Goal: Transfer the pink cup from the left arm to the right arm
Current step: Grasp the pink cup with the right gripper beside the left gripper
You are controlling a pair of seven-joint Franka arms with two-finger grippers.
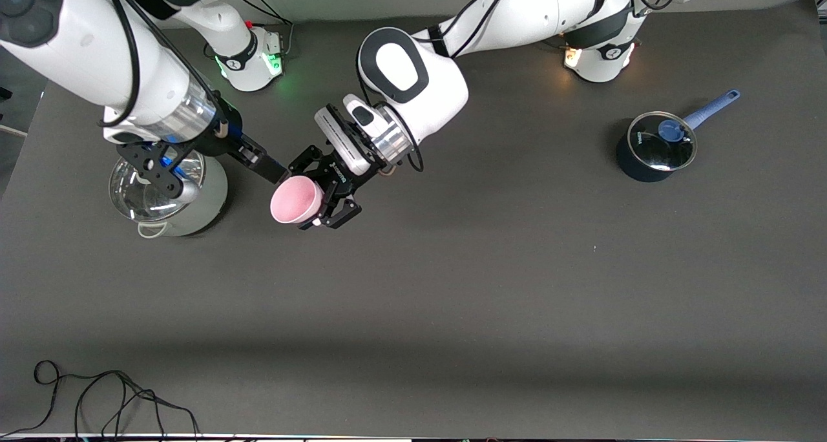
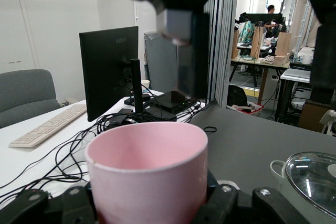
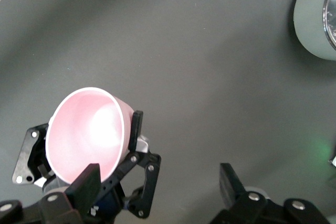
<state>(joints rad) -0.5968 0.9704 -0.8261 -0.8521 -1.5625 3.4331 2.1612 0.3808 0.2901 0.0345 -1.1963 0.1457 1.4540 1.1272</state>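
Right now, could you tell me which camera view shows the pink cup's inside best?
The right wrist view: it looks straight into the pink cup, held tilted in the shut left gripper, with the right gripper open near its rim. The front view shows its inside from farther away; the left wrist view shows its outer wall and rim.

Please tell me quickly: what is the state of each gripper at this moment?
Left gripper: closed on the pink cup, held in the air over the table.
Right gripper: open, beside the cup's rim, holding nothing.
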